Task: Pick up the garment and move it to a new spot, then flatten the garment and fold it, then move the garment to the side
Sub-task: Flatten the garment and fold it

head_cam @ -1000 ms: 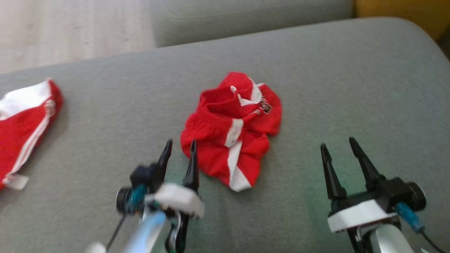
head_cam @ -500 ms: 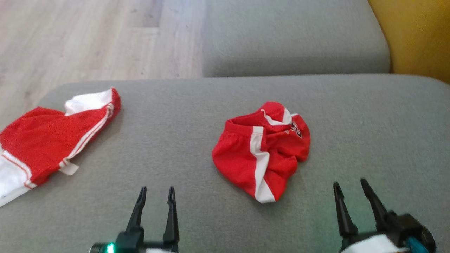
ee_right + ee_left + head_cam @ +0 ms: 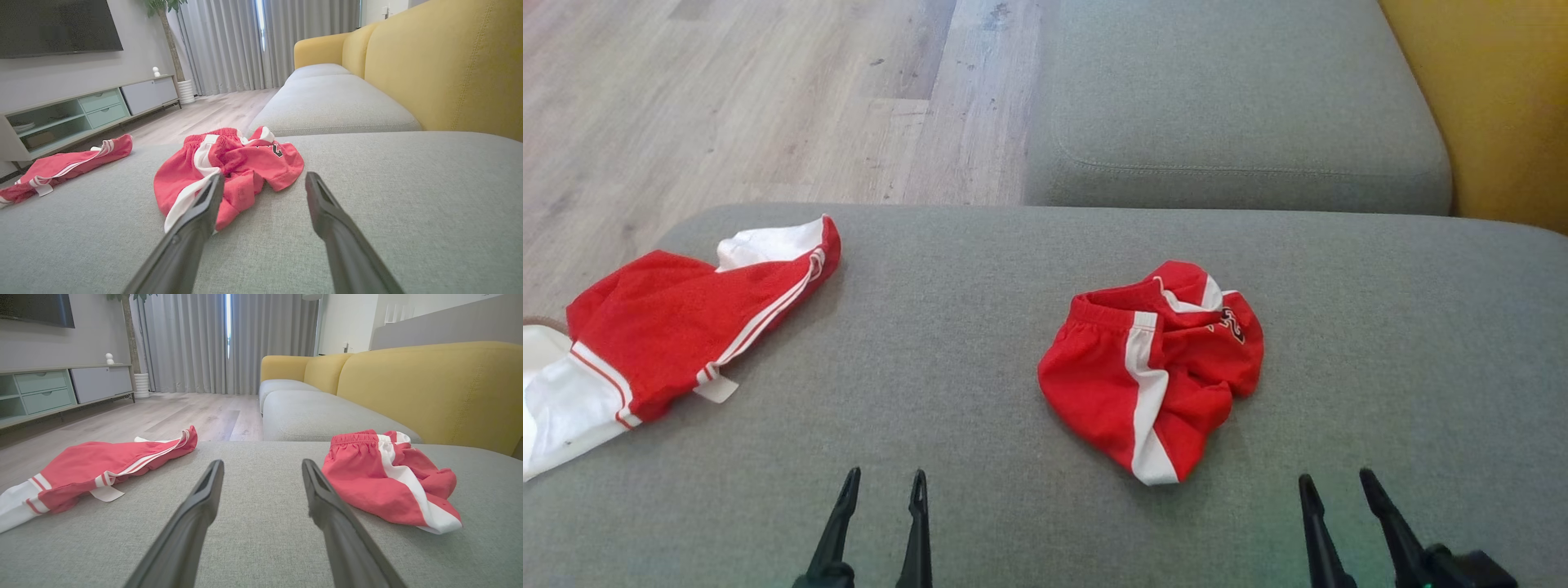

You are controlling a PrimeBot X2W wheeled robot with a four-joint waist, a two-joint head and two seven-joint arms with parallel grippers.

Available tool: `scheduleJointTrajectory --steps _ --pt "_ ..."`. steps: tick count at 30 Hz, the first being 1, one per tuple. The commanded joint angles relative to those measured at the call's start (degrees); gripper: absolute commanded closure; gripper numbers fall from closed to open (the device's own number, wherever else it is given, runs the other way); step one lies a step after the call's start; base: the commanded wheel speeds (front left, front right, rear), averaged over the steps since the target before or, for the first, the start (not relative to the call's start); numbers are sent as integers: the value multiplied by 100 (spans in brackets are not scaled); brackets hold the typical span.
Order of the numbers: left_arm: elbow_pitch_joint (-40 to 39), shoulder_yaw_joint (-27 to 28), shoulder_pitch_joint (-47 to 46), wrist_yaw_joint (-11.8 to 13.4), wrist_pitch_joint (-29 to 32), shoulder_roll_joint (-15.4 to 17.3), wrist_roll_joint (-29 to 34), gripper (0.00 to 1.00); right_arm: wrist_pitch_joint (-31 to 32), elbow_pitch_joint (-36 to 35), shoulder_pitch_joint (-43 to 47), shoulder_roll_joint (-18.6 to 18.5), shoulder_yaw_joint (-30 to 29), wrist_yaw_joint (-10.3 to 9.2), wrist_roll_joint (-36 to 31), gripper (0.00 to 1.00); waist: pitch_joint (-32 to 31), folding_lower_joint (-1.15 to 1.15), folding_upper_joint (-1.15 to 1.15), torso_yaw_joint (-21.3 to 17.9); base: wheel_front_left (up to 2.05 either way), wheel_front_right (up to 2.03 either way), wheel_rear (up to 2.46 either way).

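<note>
Grey cushion (image 3: 980,269) took up most of the head view, with wood floor (image 3: 727,98) behind it and a yellow sofa back (image 3: 1503,106) off to the right. At the cushion's left end lay a bigger red-and-white top (image 3: 670,327), running out of frame.

The shorts (image 3: 1152,376), red with a white side stripe, sat in a crumpled heap a bit right of centre. They were well apart from the top.

Left gripper (image 3: 884,474) and right gripper (image 3: 1333,475) were both low at the near edge. Each had its fingers spread wide and held nothing, and the shorts were ahead of them and roughly between.

So I'd say the left gripper had been at the shorts and drawn back, leaving them in a heap. My guess is the next move needs one gripper to go forward and down onto a raised fold, maybe the waistband (image 3: 1111,314). It should pinch cloth only, without digging into the cushion.
</note>
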Motion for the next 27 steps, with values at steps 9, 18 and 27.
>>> scheduleJointTrajectory --steps 9,18,27 --pt "-282 284 -106 2 -55 -19 123 0 -31 -294 -71 -42 -13 -4 -99 0 27 0 0 -82 0 0 0" --pt "-267 284 -126 5 -56 -24 127 0 -31 -302 -79 -42 -53 -4 -147 0 38 0 0 -88 0 0 0" --pt "-233 270 -143 -54 -56 -25 178 0 -31 -284 -106 -42 -42 -4 -156 0 58 0 0 -133 0 0 0"
